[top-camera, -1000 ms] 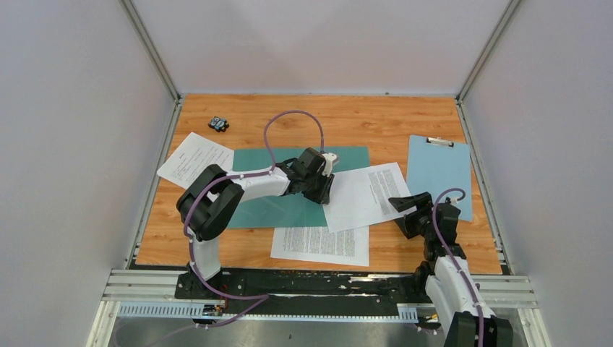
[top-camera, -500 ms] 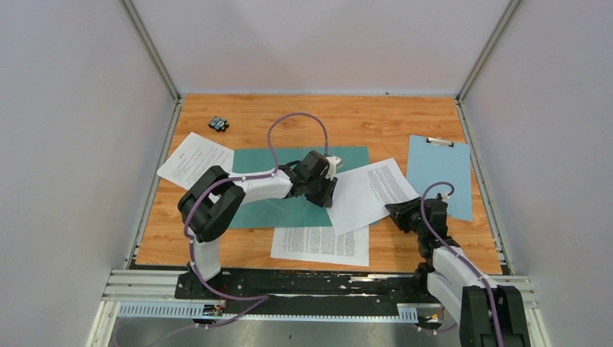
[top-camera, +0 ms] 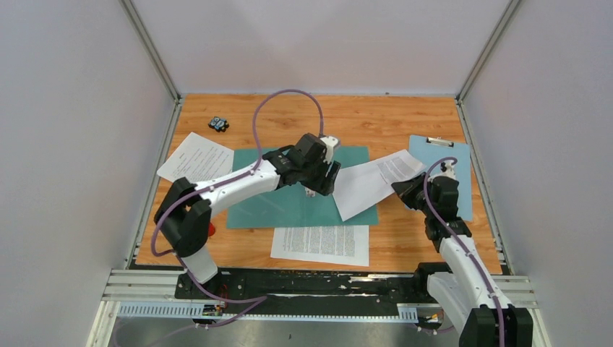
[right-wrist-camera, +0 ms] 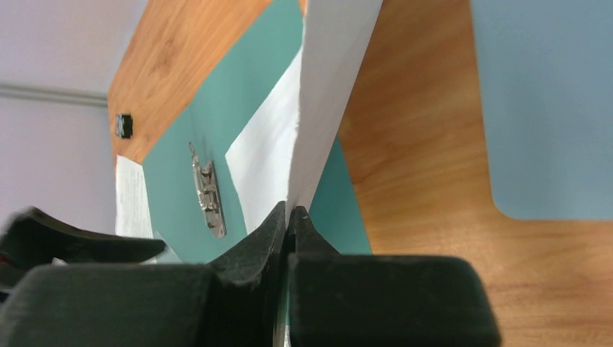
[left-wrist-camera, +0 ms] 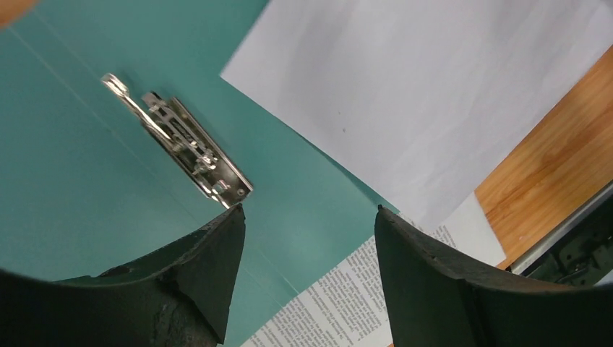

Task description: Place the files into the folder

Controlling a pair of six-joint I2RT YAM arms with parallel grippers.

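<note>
Sheet (right-wrist-camera: pixel 329 87) edge between right jaws

Folder (top-camera: pixel 289 211): centre of table (top-camera: pixel 376 119).
Left sheet (top-camera: pixel 194 156): left of folder, further back.
Front sheet (top-camera: pixel 320 244): just before folder.
Right sheet (top-camera: pixel 365 186): overlapping folder's right edge.
Clipboard (top-camera: pixel 463 173): far right.
Small black object (top-camera: pixel 218 123): rear left.

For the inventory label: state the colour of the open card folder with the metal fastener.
Teal-green, plain: the thin card folder shows best in the left wrist view.
</note>
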